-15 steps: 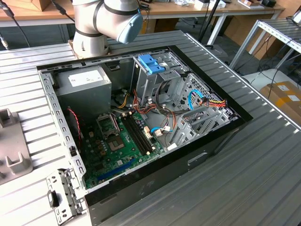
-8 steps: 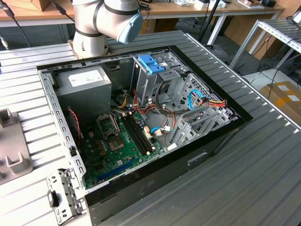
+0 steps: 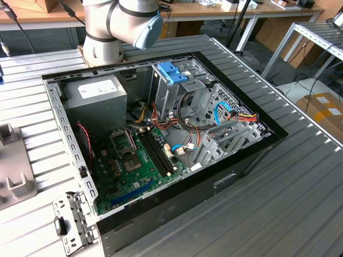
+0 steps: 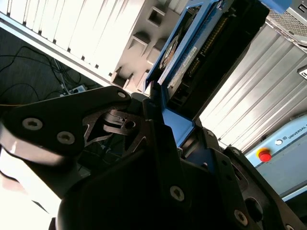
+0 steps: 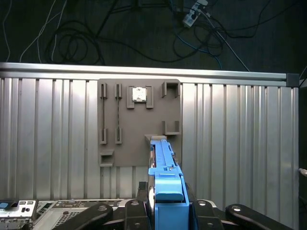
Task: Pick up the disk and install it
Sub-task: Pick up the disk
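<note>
Light-blue disk [image 5: 165, 167], black hand [image 5: 167, 210], ribbed silver table [image 5: 230, 143], grey plate [image 5: 139, 139].

One disk [image 5: 165, 178], one fixture plate [image 5: 139, 136] — one computer case [image 3: 185, 201].

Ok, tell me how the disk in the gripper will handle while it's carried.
The disk is probably stiff: a metal body in a plastic frame, jutting straight from the gripper. Likely heavy for its size, being mostly metal. Gripped at its blue end alone, it may pivot or slip on the smooth plastic.

Disk [image 5: 165, 191]: smooth blue plastic frame. Table [image 5: 230, 143]: ribbed matt metal.
</note>
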Controlling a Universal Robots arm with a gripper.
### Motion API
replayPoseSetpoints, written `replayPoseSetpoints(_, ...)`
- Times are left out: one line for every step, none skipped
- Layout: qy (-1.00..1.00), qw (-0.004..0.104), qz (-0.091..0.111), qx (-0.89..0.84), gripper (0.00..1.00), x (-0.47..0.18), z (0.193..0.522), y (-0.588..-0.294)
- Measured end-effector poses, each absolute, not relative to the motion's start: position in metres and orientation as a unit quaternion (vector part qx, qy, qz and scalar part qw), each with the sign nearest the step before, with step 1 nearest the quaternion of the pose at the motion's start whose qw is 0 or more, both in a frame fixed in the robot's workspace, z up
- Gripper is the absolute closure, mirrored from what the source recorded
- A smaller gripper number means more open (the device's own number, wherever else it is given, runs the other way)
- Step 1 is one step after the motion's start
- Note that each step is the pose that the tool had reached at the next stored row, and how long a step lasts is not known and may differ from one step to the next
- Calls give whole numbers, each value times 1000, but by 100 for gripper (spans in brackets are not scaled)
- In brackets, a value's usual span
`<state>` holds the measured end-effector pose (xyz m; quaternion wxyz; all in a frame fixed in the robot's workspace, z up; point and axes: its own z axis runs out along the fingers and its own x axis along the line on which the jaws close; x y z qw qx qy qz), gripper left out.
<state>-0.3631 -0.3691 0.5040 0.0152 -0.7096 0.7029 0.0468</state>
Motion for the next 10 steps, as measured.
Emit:
replayPoseSetpoints(703, 15, 47, -710, 63, -363, 504, -369)
replayPoseSetpoints(703, 15, 47, -710, 63, -363, 504, -369)
replayPoseSetpoints(703, 15, 47, -710, 63, -362, 504, -369)
replayPoseSetpoints(703, 15, 47, -710, 63, -362, 504, -369)
replayPoseSetpoints(703, 15, 47, -710, 63, -362, 504, -369)
replayPoseSetpoints(703, 15, 47, -710, 63, -362, 504, -370)
replayPoseSetpoints(703, 15, 47, -710, 63, -361, 504, -370)
replayPoseSetpoints(703, 15, 47, -710, 63, -361, 504, -370)
replayPoseSetpoints(703, 15, 47, -710, 63, -361, 504, -370)
replayPoseSetpoints(703, 15, 47, -710, 63, -360, 504, -370)
